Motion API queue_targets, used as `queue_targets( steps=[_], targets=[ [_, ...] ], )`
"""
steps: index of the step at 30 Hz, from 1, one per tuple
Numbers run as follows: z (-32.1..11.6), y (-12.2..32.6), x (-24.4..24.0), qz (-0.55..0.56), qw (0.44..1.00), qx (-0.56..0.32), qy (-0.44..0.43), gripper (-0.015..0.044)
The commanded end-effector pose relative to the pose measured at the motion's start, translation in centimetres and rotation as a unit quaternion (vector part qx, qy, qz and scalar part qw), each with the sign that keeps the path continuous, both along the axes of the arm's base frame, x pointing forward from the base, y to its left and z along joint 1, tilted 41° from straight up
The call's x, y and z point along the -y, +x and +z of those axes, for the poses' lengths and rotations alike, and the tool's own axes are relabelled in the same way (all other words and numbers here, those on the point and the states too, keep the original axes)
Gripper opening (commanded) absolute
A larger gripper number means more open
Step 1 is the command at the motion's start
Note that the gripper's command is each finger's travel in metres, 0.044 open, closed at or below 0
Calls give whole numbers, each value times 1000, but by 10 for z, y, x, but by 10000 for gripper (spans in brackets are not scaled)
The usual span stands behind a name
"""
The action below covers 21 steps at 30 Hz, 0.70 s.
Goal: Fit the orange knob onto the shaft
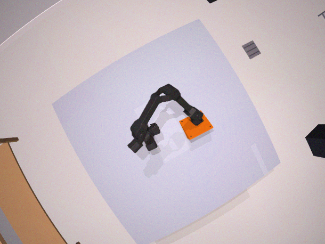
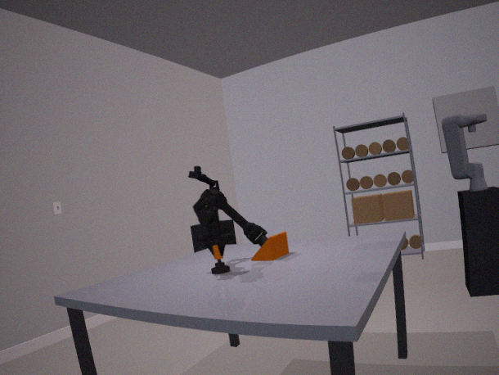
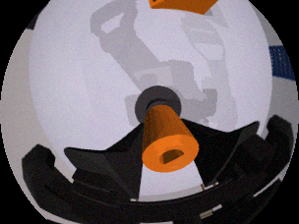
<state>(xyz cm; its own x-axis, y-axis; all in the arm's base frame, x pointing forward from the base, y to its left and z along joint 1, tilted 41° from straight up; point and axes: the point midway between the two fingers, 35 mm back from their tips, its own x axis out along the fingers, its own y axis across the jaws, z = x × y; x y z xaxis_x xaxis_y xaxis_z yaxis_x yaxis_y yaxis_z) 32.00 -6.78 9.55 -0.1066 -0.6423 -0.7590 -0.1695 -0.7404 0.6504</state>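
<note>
My gripper (image 2: 218, 252) (image 3: 161, 124) is shut on the orange knob (image 2: 217, 250) (image 3: 159, 124), whose sides are between the two black fingers. The D-shaped hole shows in the knob's near end in the wrist view. The dark round pedestal (image 2: 221, 269) (image 3: 143, 107) stands on the table directly below the knob. In the exterior view a short dark piece shows between the knob's lower end and the pedestal's base, so the knob is not down on the base. Whether the shaft's tip is inside the hole cannot be told. In the top view the arm hides knob and pedestal.
The arm's base is mounted on an orange wedge (image 1: 198, 130) (image 2: 278, 247) (image 3: 189, 6) on the grey-blue table (image 1: 213, 165) (image 2: 286, 295). The arm's shadow falls around the pedestal. A shelf rack (image 2: 379, 157) and a grey robot arm (image 2: 455, 147) stand beyond the table.
</note>
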Motion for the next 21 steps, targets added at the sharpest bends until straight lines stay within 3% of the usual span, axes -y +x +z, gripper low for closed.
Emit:
queue_targets(
  steps=[1,21],
  targets=[
    [3,1,-1,17,1000,-8,1,0],
    [-4,2,2,20,1000,-10,1,0]
  ],
)
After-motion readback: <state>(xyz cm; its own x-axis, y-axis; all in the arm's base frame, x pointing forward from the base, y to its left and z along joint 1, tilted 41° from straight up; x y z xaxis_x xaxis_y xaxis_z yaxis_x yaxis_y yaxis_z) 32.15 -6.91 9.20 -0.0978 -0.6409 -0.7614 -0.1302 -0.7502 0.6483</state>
